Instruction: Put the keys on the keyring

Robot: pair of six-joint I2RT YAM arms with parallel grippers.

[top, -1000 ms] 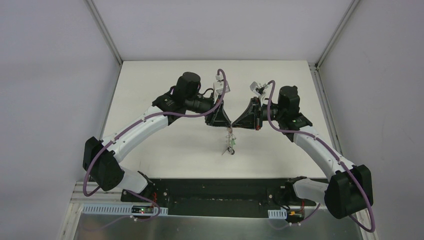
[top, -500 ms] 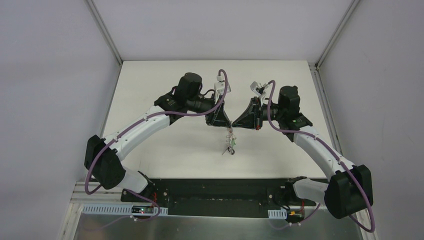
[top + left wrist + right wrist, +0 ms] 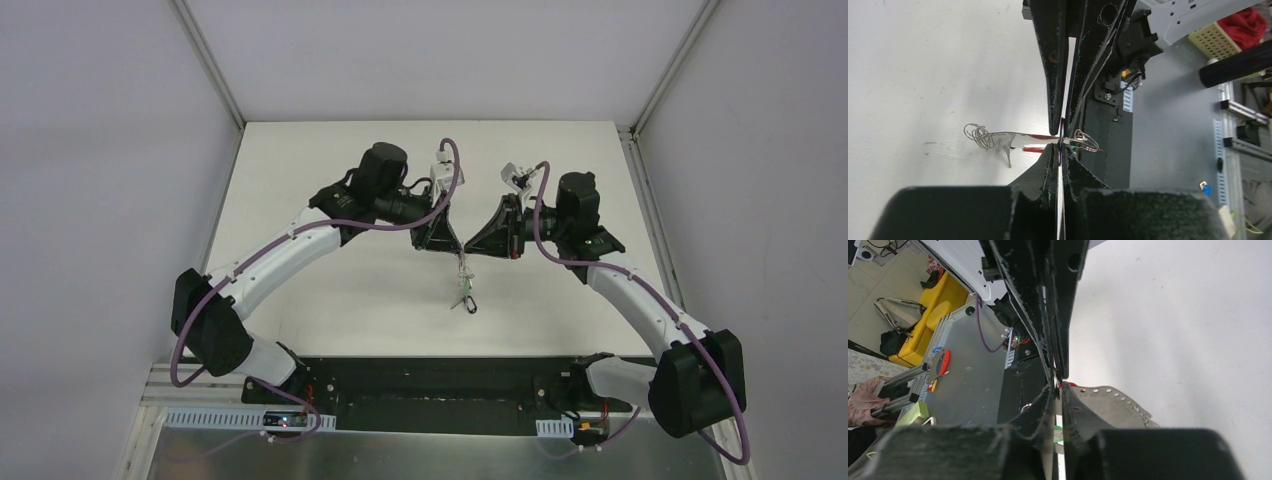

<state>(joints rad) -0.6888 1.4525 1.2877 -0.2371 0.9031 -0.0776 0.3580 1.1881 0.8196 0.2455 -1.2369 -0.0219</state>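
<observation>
My left gripper (image 3: pixel 452 247) and right gripper (image 3: pixel 476 247) meet tip to tip above the middle of the white table (image 3: pixel 330 300). In the left wrist view my left gripper (image 3: pixel 1062 149) is shut on the thin keyring (image 3: pixel 1061 137), seen edge-on, and the right fingers (image 3: pixel 1083 90) pinch it from the other side. A silver key with a red head (image 3: pixel 1020 140) sticks out to the left. A bit of green (image 3: pixel 1073 146) shows beside the fingers. In the right wrist view my right gripper (image 3: pixel 1057 386) is shut on the same spot, with a silver key blade (image 3: pixel 1113 402) beside it. The keys (image 3: pixel 463 290) hang below both grippers. The black key does not show clearly.
Small wire split rings (image 3: pixel 977 136) hang at the far end of the silver key, and another small ring (image 3: pixel 1087 142) shows to the right. The black base strip (image 3: pixel 440 385) runs along the table's near edge. Grey walls enclose the table.
Both grippers have stayed nearly in place, still pressed together. The hanging keys have swung a little to the right.
</observation>
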